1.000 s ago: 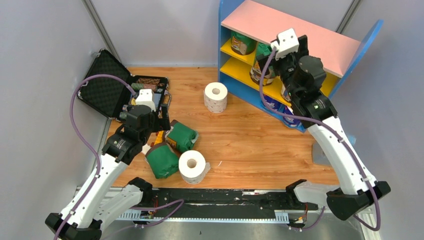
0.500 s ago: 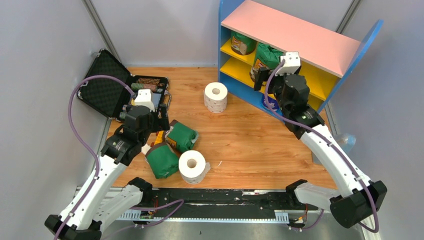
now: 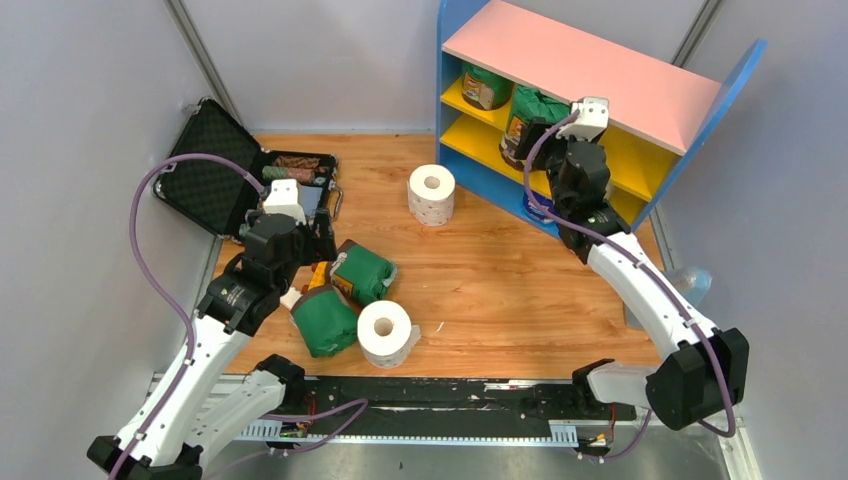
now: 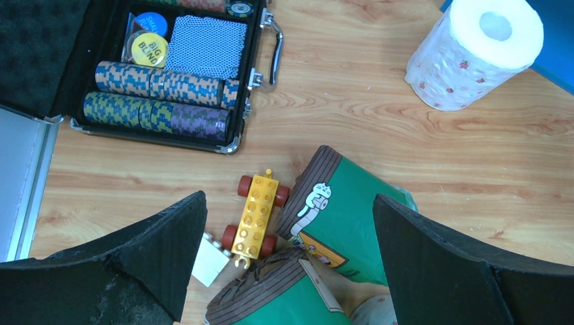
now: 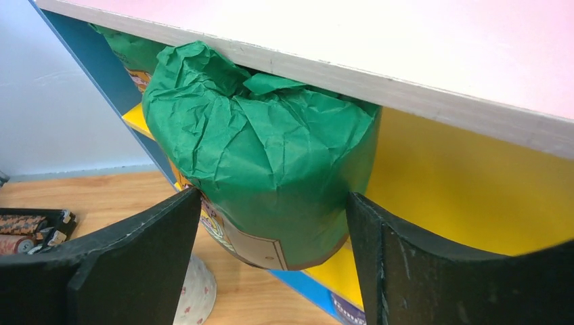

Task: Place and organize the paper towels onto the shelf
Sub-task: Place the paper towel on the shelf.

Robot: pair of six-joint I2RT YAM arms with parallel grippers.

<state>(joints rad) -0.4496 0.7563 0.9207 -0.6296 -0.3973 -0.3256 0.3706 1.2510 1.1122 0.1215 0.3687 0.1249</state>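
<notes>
The shelf (image 3: 590, 75) stands at the back right. My right gripper (image 3: 527, 135) is closing on a green-wrapped paper towel roll (image 5: 264, 149), at the front edge of the upper yellow board (image 5: 440, 196) under the pink top. Another green-wrapped roll (image 3: 485, 88) sits further left on that board. My left gripper (image 4: 288, 203) is open and empty above two green-wrapped rolls (image 4: 352, 217) (image 4: 284, 301) lying on the table. A bare white roll (image 3: 385, 332) lies beside them. A second bare roll (image 3: 431, 194) stands mid-table, also in the left wrist view (image 4: 474, 51).
An open black case (image 3: 215, 180) of poker chips lies at the back left. A yellow toy car (image 4: 256, 217) and a white brick (image 4: 208, 261) lie next to the green rolls. Blue-and-white rolls (image 3: 540, 207) sit on the shelf's bottom level.
My right arm has come down at the shelf front, and its gripper has begun to close on the green roll. The left arm has shifted only slightly.
</notes>
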